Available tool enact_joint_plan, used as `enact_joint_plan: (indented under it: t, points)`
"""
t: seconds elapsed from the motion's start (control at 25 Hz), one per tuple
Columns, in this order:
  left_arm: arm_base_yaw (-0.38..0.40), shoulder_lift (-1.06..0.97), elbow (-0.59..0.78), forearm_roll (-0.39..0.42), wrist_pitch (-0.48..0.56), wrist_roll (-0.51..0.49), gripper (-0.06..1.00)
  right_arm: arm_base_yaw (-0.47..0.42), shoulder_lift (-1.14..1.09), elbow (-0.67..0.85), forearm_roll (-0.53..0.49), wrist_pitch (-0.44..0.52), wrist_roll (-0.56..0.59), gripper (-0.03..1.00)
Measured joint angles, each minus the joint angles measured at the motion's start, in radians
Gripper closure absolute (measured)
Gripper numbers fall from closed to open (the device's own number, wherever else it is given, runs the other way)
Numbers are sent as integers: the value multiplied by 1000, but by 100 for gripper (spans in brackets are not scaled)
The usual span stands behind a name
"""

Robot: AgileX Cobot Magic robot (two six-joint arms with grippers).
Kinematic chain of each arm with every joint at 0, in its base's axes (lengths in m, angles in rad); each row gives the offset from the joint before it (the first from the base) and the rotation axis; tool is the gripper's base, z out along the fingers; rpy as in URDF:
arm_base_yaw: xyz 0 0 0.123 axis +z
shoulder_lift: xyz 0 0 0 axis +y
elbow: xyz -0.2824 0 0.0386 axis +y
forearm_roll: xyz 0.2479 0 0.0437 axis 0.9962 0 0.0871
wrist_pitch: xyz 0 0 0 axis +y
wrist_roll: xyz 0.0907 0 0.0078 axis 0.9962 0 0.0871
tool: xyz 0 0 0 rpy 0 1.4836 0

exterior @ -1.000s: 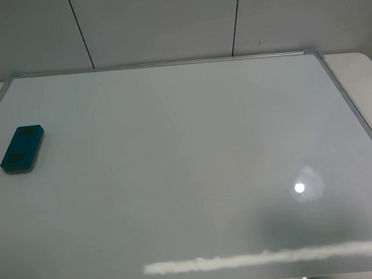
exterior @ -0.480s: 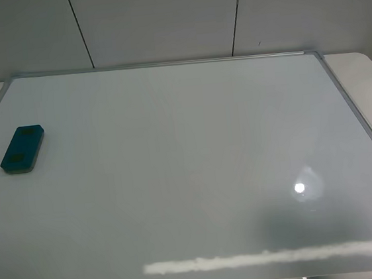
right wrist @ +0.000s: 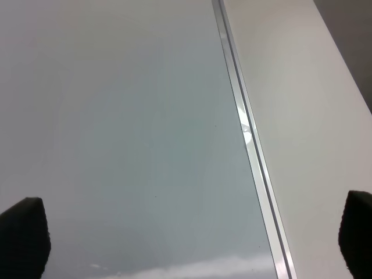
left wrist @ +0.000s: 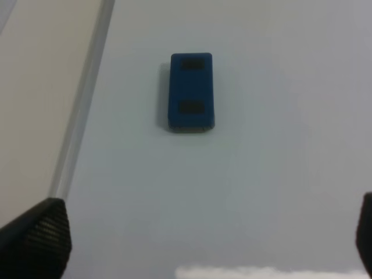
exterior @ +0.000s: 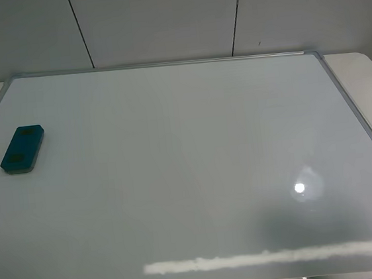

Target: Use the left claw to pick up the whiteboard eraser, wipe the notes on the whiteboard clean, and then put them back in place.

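The teal-blue whiteboard eraser [exterior: 23, 149] lies flat near the left edge of the whiteboard [exterior: 187, 146], apart from both arms. In the left wrist view the eraser [left wrist: 191, 91] sits well ahead of the left claw [left wrist: 200, 244]. The claw's two black fingertips [left wrist: 36, 237] stand wide apart and open, with nothing between them. My right gripper [right wrist: 190, 238] is open too, over the whiteboard [right wrist: 116, 116] beside its right frame. The notes are out of view. Neither arm appears in the exterior high view.
A silver frame [exterior: 360, 121] rims the board. Pale tabletop [exterior: 365, 74] shows beyond its right side and a grey panelled wall [exterior: 160, 15] stands behind. A white glare streak [exterior: 271, 257] and a light spot [exterior: 299, 187] lie near the front edge.
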Motion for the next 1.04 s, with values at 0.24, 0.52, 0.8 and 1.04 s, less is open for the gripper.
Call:
enact_joint_plan:
  t: [0.24, 0.52, 0.8, 1.04]
  points:
    - [0, 0, 0, 0, 0, 0, -5, 0, 0, 0, 0, 0, 0, -2]
    - [0, 0, 0, 0, 0, -3, -5, 0, 0, 0, 0, 0, 0, -2]
    - [0, 0, 0, 0, 0, -3, -5, 0, 0, 0, 0, 0, 0, -2]
    - [0, 0, 0, 0, 0, -3, -5, 0, 0, 0, 0, 0, 0, -2]
